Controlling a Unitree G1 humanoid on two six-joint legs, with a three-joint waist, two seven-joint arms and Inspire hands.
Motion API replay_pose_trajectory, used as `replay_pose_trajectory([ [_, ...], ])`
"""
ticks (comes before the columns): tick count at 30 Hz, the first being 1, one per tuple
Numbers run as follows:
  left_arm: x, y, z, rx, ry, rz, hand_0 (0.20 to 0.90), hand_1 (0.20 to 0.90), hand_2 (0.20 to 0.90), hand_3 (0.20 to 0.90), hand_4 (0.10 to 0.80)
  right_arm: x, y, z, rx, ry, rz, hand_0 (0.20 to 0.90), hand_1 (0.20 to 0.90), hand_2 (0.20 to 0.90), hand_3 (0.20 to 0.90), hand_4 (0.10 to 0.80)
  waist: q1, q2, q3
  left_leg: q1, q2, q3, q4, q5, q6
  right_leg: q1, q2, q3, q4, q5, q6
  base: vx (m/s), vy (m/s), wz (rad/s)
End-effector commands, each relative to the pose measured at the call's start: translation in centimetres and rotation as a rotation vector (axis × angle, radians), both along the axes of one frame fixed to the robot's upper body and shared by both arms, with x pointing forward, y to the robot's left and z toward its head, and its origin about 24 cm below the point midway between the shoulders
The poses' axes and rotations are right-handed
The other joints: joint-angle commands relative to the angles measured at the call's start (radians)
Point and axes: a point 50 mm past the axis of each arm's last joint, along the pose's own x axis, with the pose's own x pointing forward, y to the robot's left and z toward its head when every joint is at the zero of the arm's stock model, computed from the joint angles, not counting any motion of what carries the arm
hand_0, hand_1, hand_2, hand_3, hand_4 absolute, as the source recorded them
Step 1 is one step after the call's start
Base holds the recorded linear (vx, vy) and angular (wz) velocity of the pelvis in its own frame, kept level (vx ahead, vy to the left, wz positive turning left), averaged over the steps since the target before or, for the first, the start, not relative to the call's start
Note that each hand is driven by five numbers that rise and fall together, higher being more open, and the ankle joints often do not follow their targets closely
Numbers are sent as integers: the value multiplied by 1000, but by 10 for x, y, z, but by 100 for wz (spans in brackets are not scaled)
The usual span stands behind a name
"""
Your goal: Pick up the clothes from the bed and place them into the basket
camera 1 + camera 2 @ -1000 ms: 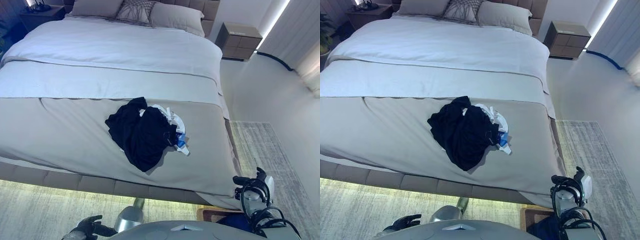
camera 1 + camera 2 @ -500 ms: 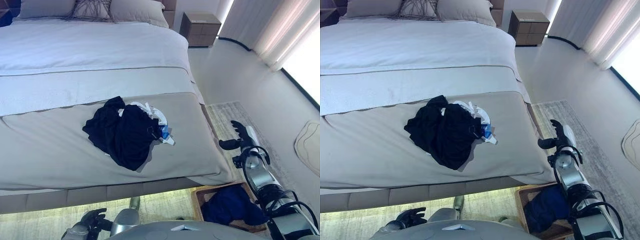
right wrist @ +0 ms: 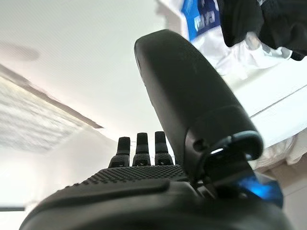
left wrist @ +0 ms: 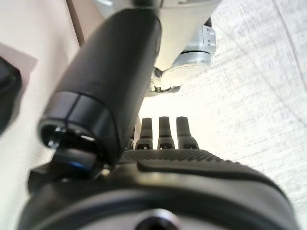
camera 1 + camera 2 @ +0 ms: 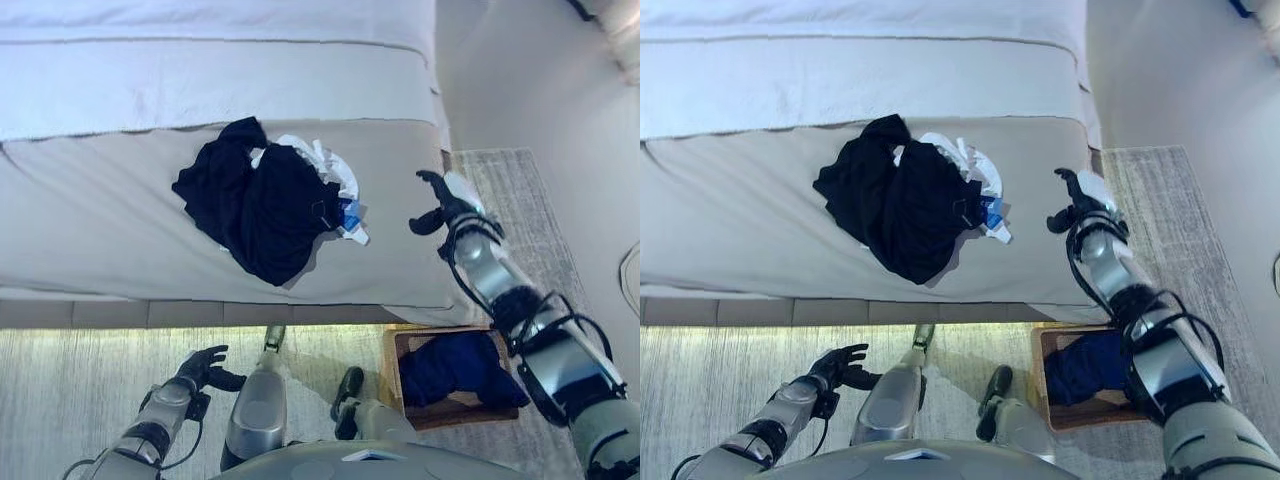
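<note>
A heap of clothes lies on the beige bedspread (image 5: 100,230) near the foot of the bed: a black garment (image 5: 260,200) on top, with a white and blue garment (image 5: 338,180) showing at its right side, also seen in the right wrist view (image 3: 211,28). My right hand (image 5: 437,205) hovers open over the bed's right corner, a short way right of the heap, holding nothing. Low at the left, my left hand (image 5: 203,368) hangs open above the rug, empty. A wooden basket (image 5: 398,400) on the floor at the bed's right corner holds a dark blue garment (image 5: 455,368).
White bedding (image 5: 200,70) covers the far part of the bed. A grey patterned rug (image 5: 80,390) lies along the foot of the bed and continues on its right side (image 5: 520,210). Pale floor (image 5: 510,90) runs beside the bed at the right.
The camera has swung down, showing the basket and rug more fully. My right hand has moved from beside the bed to above its right corner, closer to the heap. The clothes have not moved.
</note>
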Motion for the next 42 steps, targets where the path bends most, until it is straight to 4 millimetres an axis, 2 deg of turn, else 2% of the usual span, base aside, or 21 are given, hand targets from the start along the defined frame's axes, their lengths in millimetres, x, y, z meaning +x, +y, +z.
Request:
replay_pose_trajectory([
  [1,-3,7,2,14,-3,6,900,900,900,900,800,14,-6,76,-129,-210,14,900,900,900,900,800,59,-12,-6,-1,-82,-2,105,-194,91,-84,-24,41,75,80,-6,71,-6,31],
  [7,4,17,10,21,-40,36,900,900,900,900,800,22,0,95,-138,-237,-16,900,900,900,900,800,131,-16,38,-54,-96,-56,139,-190,78,-90,-30,-21,96,64,-17,60,-32,31],
  [11,4,18,11,23,-56,40,900,900,900,900,800,26,4,100,-117,-242,-31,900,900,900,900,800,166,-13,61,-72,-100,-85,143,-184,71,-94,-34,-53,108,55,-25,65,-39,31],
  [13,2,18,10,25,-58,45,900,900,900,900,800,28,11,100,-108,-238,-22,900,900,900,900,800,191,-11,70,-61,-96,-102,139,-204,64,-86,-31,-56,121,28,-23,128,-63,26],
  [22,-4,13,5,-6,-73,45,900,900,900,900,800,32,62,107,-109,-277,154,900,900,900,900,800,241,8,87,-68,-97,-146,104,-177,49,-88,-42,-111,150,-7,-33,39,18,14],
  [27,-2,9,5,-31,-94,48,900,900,900,900,800,35,66,98,-177,-183,155,900,900,900,900,800,262,23,106,-84,-99,-157,116,-172,47,-95,-57,-130,181,-25,-38,10,50,8],
  [32,3,11,9,-32,-122,43,900,900,900,900,800,41,59,93,-262,-80,110,900,900,900,900,800,288,25,130,-99,-98,-167,120,-168,44,-97,-57,-151,195,-34,-38,7,-12,5],
  [33,5,11,10,-30,-125,39,900,900,900,900,800,42,56,93,-288,-46,95,559,559,559,502,402,295,25,133,-102,-98,-170,118,-166,45,-98,-56,-155,195,-35,-37,3,-46,9],
  [34,6,10,11,-28,-129,34,900,900,900,900,800,43,53,94,-309,-39,81,394,394,394,310,210,300,25,138,-104,-98,-175,115,-162,44,-98,-53,-158,191,-33,-36,-1,-51,11],
  [35,5,11,11,-28,-130,36,900,900,900,900,800,43,54,97,-310,-51,80,300,300,300,200,100,301,24,139,-104,-97,-176,111,-159,43,-97,-50,-159,189,-32,-36,-4,-48,13],
  [38,3,11,10,-27,-130,41,900,900,900,900,800,43,59,105,-295,-119,85,300,300,300,200,100,301,22,138,-99,-95,-179,96,-152,41,-93,-43,-163,182,-32,-34,0,-25,10],
  [42,-4,13,8,-16,-113,52,900,900,900,900,800,37,70,136,-251,-324,119,300,300,300,200,100,289,17,117,-70,-88,-179,79,-154,37,-78,-44,-158,184,-35,-35,4,-5,1],
])
